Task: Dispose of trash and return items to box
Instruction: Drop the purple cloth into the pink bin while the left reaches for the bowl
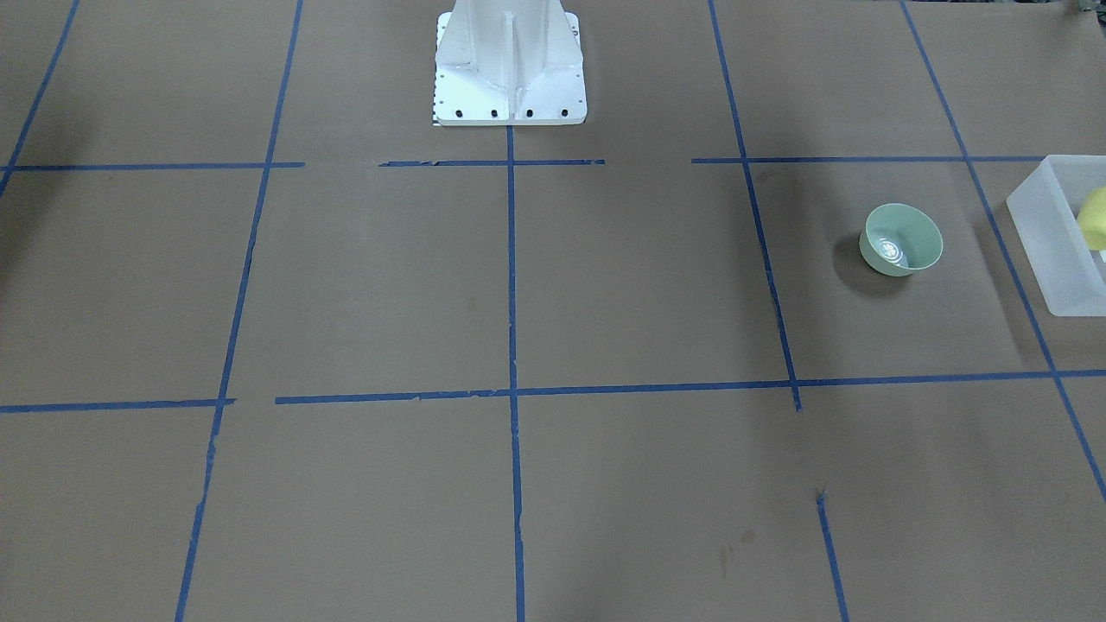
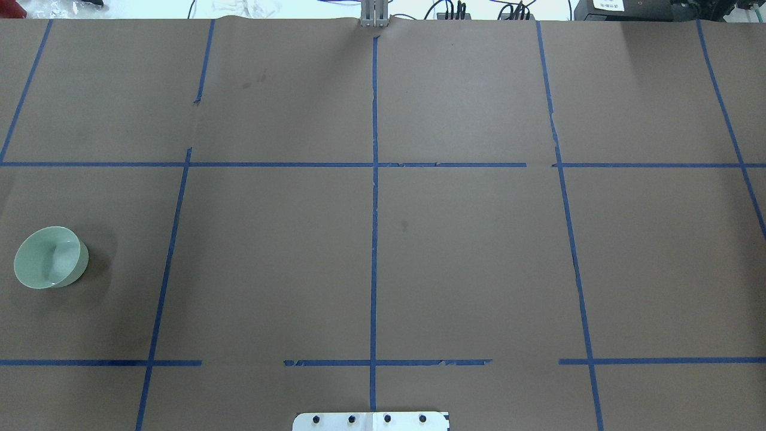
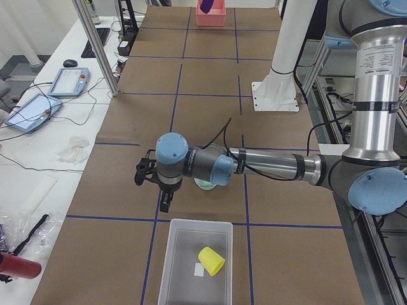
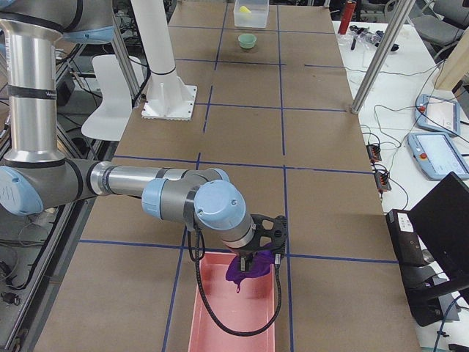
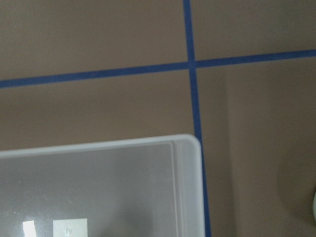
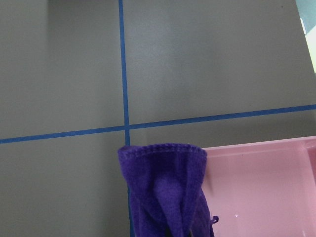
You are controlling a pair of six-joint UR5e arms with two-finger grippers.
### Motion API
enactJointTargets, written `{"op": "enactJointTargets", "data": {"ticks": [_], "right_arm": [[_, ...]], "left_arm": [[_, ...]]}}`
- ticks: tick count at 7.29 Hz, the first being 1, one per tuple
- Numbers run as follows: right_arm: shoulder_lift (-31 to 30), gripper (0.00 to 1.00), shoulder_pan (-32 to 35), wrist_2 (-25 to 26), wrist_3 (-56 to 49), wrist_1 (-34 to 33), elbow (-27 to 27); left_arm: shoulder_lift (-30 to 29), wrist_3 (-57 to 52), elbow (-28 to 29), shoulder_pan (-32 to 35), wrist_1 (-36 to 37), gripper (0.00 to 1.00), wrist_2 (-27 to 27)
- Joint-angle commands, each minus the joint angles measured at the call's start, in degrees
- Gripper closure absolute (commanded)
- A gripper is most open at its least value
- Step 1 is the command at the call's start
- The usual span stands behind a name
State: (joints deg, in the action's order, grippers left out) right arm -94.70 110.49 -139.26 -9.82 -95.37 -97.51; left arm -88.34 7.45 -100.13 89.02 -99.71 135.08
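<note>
— Left arm (image 3: 273,166)?
— Reaching out level, left gripper (image 3: 165,203) pointing down; can't read its jaws.
— Right arm (image 4: 132,183)?
— Likewise outstretched, right gripper (image 4: 258,251) pointing down, jaws unclear.

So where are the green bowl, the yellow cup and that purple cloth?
green bowl (image 1: 899,237): front-facing exterior view, on its glossy inside.
yellow cup (image 3: 211,261): exterior left view, on its side wall.
purple cloth (image 6: 163,197): right wrist view, on the middle of its hanging front.
</note>
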Motion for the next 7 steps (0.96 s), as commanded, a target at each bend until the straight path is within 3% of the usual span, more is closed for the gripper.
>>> {"op": "enactJointTargets", "data": {"ticks": [1,3,4,5,7], "right_arm": [[0.3,1.0,0.0,2.7,-5.6,0.2,4.5],[1.7,1.0,0.1,6.3,-11.7,0.6,10.0],[2.6,0.38,0.3,6.2,-12.3,0.8,10.9],[2.8,0.0,0.3,6.1,-12.2,0.8,10.8],[4.6,0.0,0.3,6.1,-12.2,0.5,10.8]], "left_arm": [[0.0,13.6,-5.3,-6.2,-5.9,0.0,-1.4],[2.3,25.1,-4.9,-13.2,-17.1,0.0,-1.9],[4.3,30.0,-4.5,-17.1,-22.4,0.0,-3.5],[6.4,37.4,-3.6,-21.8,-31.0,0.0,-7.7],[8.3,45.6,-2.9,-29.5,-38.0,0.01,-12.5]]}}
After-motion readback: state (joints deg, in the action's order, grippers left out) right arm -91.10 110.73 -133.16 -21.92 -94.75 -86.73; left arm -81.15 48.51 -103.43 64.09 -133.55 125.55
